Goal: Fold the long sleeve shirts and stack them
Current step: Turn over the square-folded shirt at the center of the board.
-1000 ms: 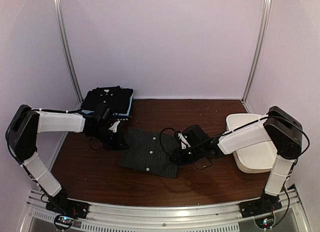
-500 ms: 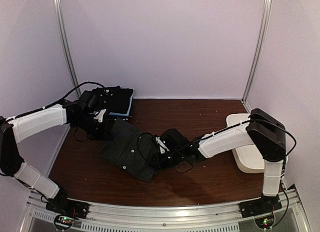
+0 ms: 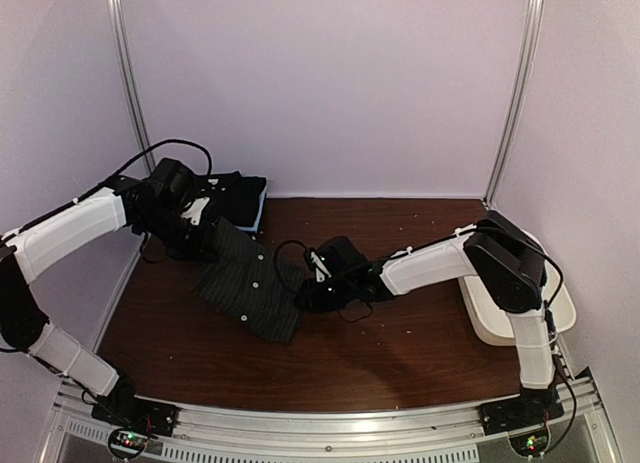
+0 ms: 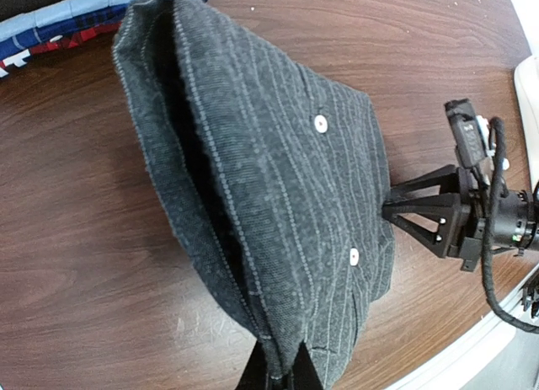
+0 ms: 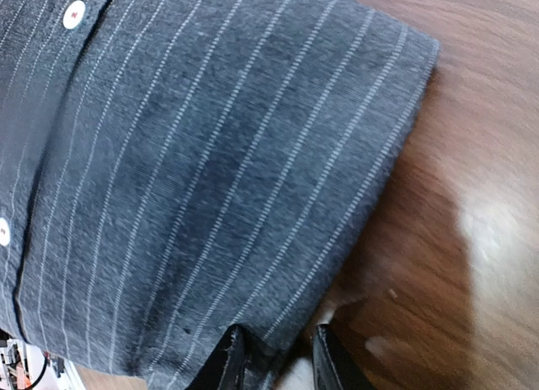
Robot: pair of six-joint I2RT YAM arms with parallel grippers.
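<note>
TWIN ARMS, ONE BUILD: White shells cover the long links of the left arm [image 3: 70, 231] and right arm [image 3: 425, 270], with black housings at the joints. Black cables [image 4: 497, 154] trail loosely along both. At the bottom of the overhead frame, black bases [image 3: 120, 411] carry small red and green lights. The right gripper [image 4: 387, 210], at the right edge of the left wrist view, has black, triangular open-frame fingers [image 4: 442, 230] dotted with pale screws.
</note>
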